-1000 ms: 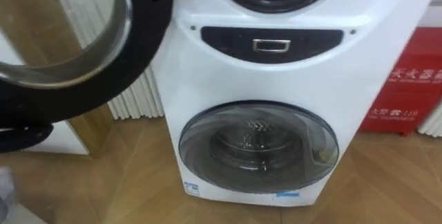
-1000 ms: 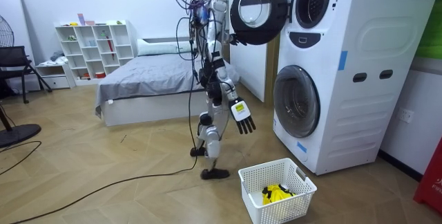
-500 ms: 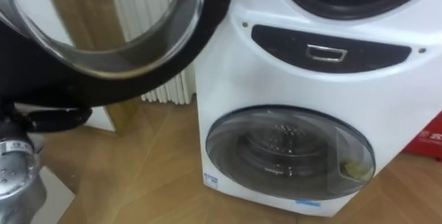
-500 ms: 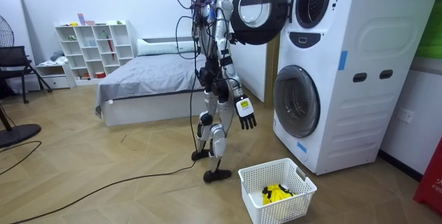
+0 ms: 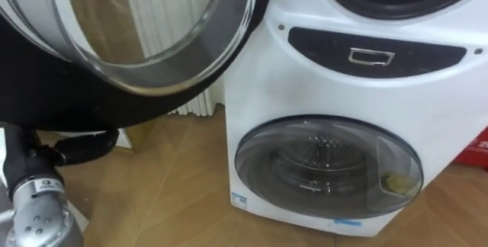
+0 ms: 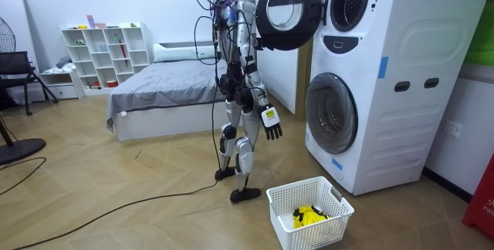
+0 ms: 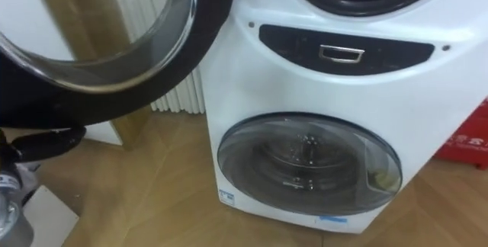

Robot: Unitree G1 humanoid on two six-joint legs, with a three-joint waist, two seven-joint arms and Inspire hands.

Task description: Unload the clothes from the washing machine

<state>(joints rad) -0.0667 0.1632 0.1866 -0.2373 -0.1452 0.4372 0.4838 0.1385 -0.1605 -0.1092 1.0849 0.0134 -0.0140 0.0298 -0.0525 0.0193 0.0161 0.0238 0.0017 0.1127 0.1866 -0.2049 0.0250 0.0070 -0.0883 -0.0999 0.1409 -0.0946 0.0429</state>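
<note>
Room view: the robot is standing on the herringbone wooden floor (image 6: 116,204), a step back from the tall white stacked washing machine (image 6: 386,80), facing it. Its left arm is raised, and the left hand (image 6: 260,44) sits at the lower edge of the round black-rimmed glass door (image 6: 287,11), which is swung wide open. From the head cameras the silver forearm comes up from the lower left and goes in under that door, so I honestly can't tell what the fingers are doing.

The right hand (image 6: 270,123) just hangs at hip height, fingers loose and a bit spread, holding nothing.

Clothes-wise, there's a bundle of yellow clothes (image 6: 307,216) lying in the white slatted plastic basket (image 6: 312,233). That basket is on the floor below the right hand, slightly toward the room view's right, well apart from it.

Just past the left hand, on the machine's front, is the dark oval control panel (image 5: 377,49). Below that is the lower round door of smoky grey glass (image 5: 328,167), closed. The upper drum opening peeks in at the top of the eye views, too cropped for me to say what's inside. Behind the robot, away from both hands, is a grey-covered bed (image 6: 166,88).
</note>
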